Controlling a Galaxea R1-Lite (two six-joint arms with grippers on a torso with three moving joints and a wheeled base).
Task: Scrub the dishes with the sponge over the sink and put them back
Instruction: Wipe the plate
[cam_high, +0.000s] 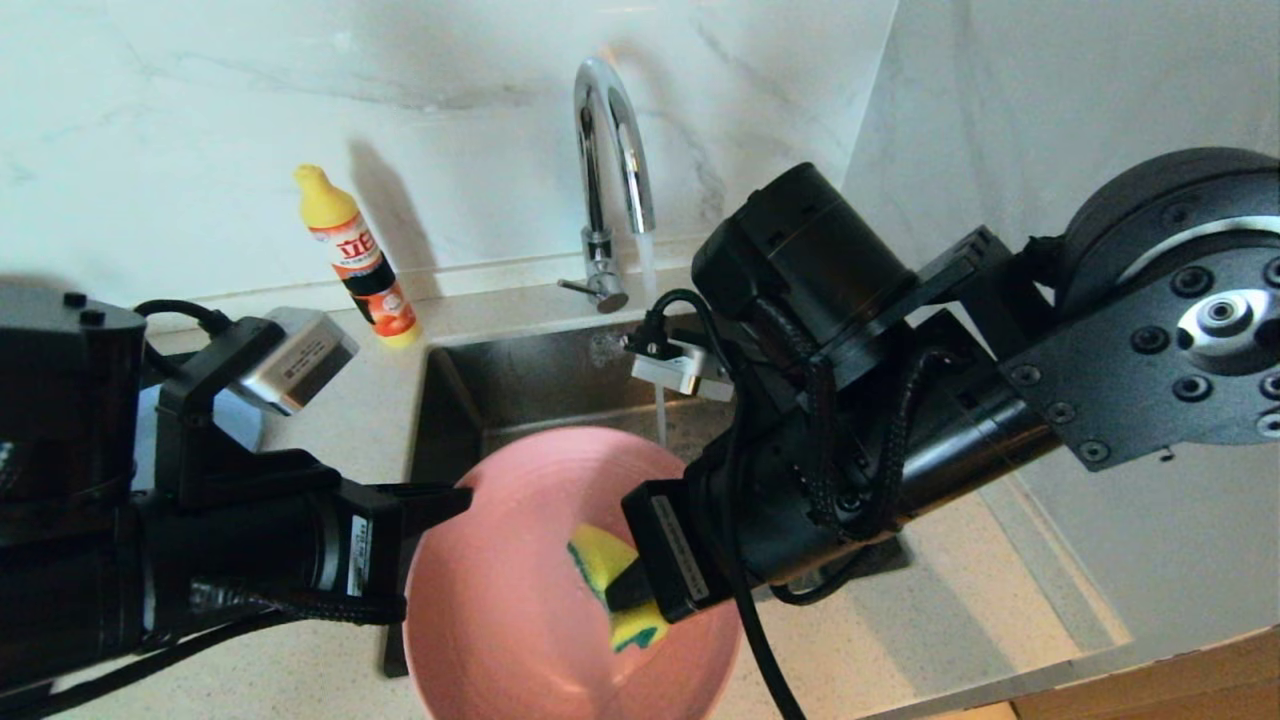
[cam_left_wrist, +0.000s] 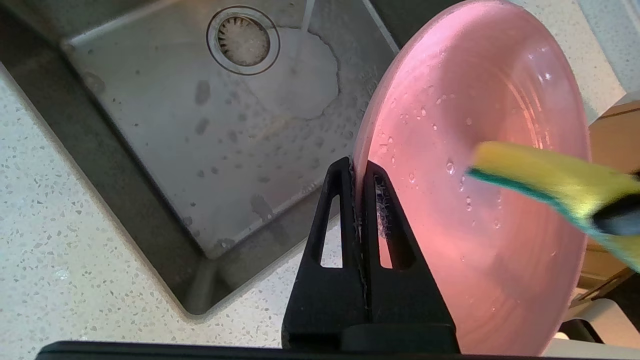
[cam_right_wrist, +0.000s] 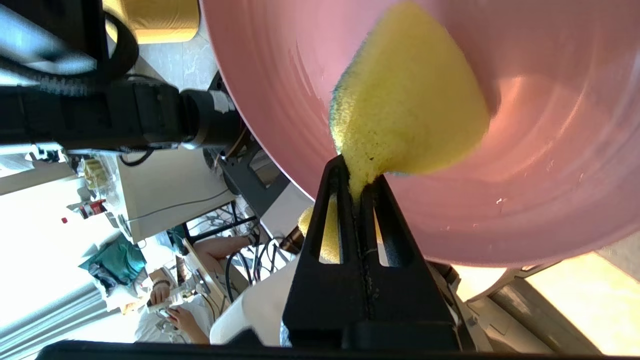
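On the left of the head view, the left gripper (cam_high: 455, 497) is seen reaching in angled down from the left, and the rim of the pink plate (cam_high: 520, 620) is pinched between its fingers (cam_left_wrist: 330, 210), which are pressed tight on either side of the plate's edge. Behind it, at the back of the speckled counter (cam_high: 330, 440), a dish-soap bottle (cam_high: 358, 258) with a yellow cap is stood upright in front of the marble wall. The plate is held up on edge, tilted, above the near end of the sink (cam_high: 540, 385), its hollow face turned toward the right arm and beaded with water drops. In the left wrist view the steel basin lies below, with the round drain (cam_left_wrist: 243, 40) in its floor and a wet patch beside it. A thin stream is being run from the curved faucet (cam_high: 608, 180) down into the basin behind the plate. Further right, the sponge (cam_high: 612, 580) is clamped in the right gripper (cam_high: 632, 590), whose fingers (cam_right_wrist: 385, 215) are squeezed together on the yellow foam. The sponge is laid against the plate's inner face, green layer toward the plate. The right arm fills the right side, angled down from above.
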